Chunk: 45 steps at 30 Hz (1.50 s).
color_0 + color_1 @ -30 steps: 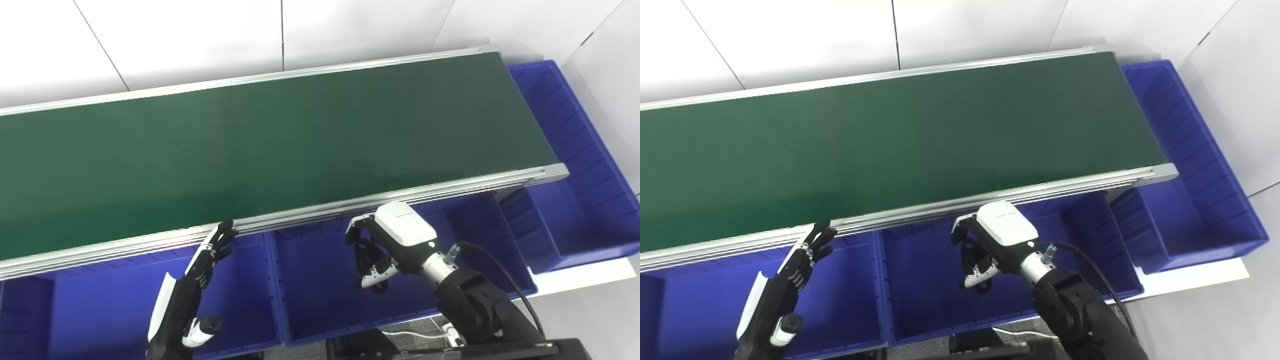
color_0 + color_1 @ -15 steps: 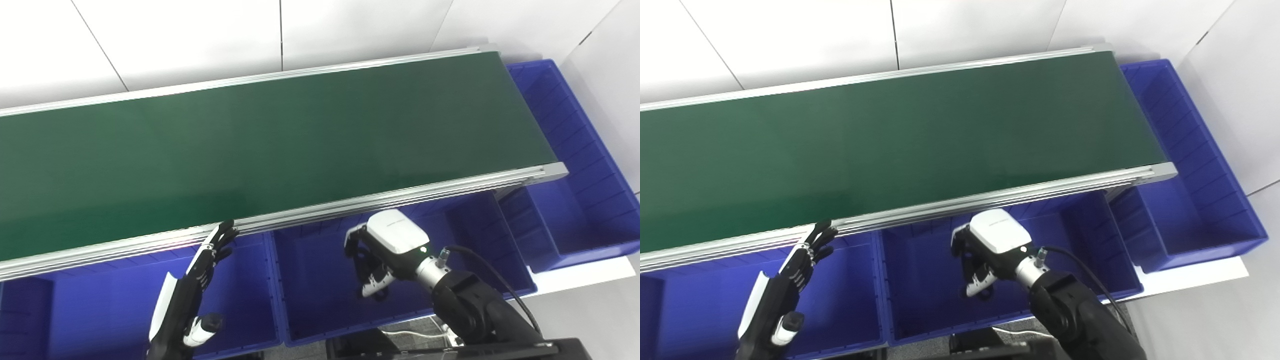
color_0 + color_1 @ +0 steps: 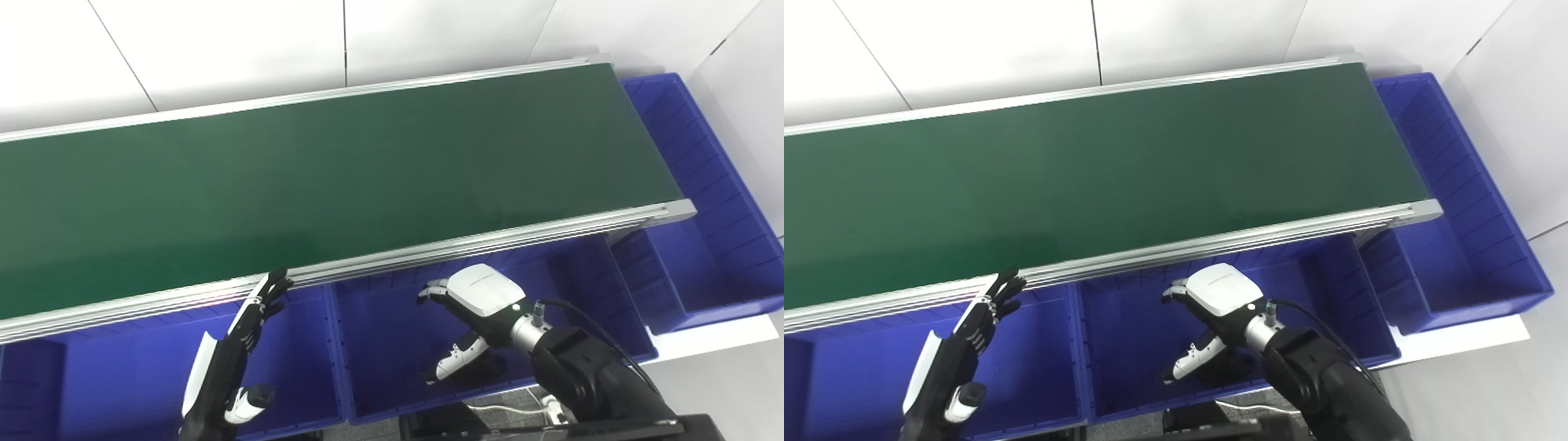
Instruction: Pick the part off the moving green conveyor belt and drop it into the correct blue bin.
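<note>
Nearest the robot, the right hand (image 3: 474, 306) hangs over the middle blue bin (image 3: 392, 380), palm down, its fingers (image 3: 429, 288) spread away from the thumb and holding nothing — released. The left hand (image 3: 236, 343) stands over the left blue bin (image 3: 122, 380), flat and open as well, its fingertips (image 3: 275, 283) touching or just short of the near rail (image 3: 429, 248) of the green conveyor belt (image 3: 306, 177); which of the two cannot be told.

No part shows anywhere: none on the belt, none in either hand. A dark patch lies on the middle bin's floor under the right hand, but it may be only shadow, so whether a part lies there cannot be told. With no part in view there is no direction or long axis to give. My judgement is that the drop is done, or that the hands are waiting for a next part.

Both hands sit on the robot's side of the near rail and below it, so any reach to the belt must first rise over that rail — the one edge in the way. Beyond it the belt surface lies wide and bare, open room for a hand coming from above. Off the belt's right end stands the long end bin (image 3: 704, 202), nearer the right hand than the left, and past the far rail only the white wall (image 3: 245, 49).
</note>
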Motion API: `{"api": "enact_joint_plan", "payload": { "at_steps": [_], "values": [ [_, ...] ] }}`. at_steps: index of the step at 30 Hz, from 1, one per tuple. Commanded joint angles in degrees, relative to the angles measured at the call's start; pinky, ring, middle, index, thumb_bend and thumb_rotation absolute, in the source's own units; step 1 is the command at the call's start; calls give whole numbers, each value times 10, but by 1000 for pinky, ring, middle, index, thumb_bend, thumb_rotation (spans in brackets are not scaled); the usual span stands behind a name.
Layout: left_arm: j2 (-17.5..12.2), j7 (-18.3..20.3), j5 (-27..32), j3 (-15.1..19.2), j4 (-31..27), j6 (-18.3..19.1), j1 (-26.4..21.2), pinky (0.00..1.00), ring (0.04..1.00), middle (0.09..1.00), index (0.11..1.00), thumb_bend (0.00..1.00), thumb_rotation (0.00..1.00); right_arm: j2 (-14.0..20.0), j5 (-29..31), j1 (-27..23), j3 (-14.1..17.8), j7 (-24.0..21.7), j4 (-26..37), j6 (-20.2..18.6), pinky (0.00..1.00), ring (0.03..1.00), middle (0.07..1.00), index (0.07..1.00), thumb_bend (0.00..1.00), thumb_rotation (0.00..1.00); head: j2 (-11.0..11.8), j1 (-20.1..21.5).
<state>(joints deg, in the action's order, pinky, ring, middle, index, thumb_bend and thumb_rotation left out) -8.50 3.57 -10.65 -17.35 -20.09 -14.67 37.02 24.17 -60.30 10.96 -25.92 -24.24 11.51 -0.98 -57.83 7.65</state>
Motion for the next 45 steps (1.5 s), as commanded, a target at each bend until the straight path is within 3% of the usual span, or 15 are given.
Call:
{"api": "enact_joint_plan", "payload": {
  "at_steps": [1, 6, 10, 13, 16, 20, 24, 27, 32, 38, 45],
  "values": [
    [2, 3, 1, 0, -17, -6, 9, 886, 924, 905, 919, 972, 1000, 0, 0, -1, 7, 1, 19, -9, 843, 835, 865, 808, 994, 764, 1, 0],
    [3, 2, -1, 0, -15, -7, 10, 886, 924, 902, 917, 979, 1000, -2, 11, 3, 15, -3, 31, -9, 797, 812, 846, 798, 996, 754, 0, -5],
    [4, 3, 0, -2, -16, -6, 11, 889, 927, 907, 921, 964, 998, -5, 59, 18, 35, -26, 75, -19, 594, 720, 787, 764, 984, 764, 0, -9],
    [7, 2, -4, -2, -18, -5, 12, 882, 922, 906, 919, 960, 1000, -4, 108, 32, 52, -52, 116, -27, 544, 687, 760, 753, 955, 787, 0, -14],
    [7, 2, -7, -2, -15, -7, 11, 889, 923, 905, 919, 957, 1000, 0, 164, 44, 67, -80, 158, -39, 541, 683, 750, 749, 920, 820, 0, -24],
    [9, 2, -11, -1, -10, -11, 10, 895, 927, 904, 921, 965, 1000, 7, 290, 62, 94, -114, 213, -66, 562, 698, 754, 754, 887, 881, 1, -44],
    [8, -3, -31, 0, 2, -22, 6, 891, 928, 903, 922, 977, 1000, -3, 429, 91, 123, -100, 234, -67, 617, 727, 770, 768, 921, 946, 7, -85],
    [8, -3, -31, 0, 9, -26, 4, 886, 927, 901, 920, 977, 1000, -29, 504, 116, 133, -72, 236, -44, 670, 761, 798, 794, 964, 978, 14, -105],
    [10, -5, -35, -1, 24, -34, 1, 906, 933, 899, 911, 982, 1000, -73, 556, 139, 123, -27, 205, 18, 837, 891, 906, 879, 1000, 1000, 30, -131],
    [22, -15, -59, -8, 63, -57, -1, 919, 940, 908, 906, 949, 1000, -125, 574, 150, 106, 21, 103, 114, 899, 936, 943, 915, 997, 1000, 78, -207],
    [42, -30, -79, -15, 99, -75, -2, 899, 925, 899, 894, 963, 1000, -139, 552, 137, 90, 50, -32, 209, 927, 960, 950, 913, 1000, 993, 109, -216]
  ]
}}
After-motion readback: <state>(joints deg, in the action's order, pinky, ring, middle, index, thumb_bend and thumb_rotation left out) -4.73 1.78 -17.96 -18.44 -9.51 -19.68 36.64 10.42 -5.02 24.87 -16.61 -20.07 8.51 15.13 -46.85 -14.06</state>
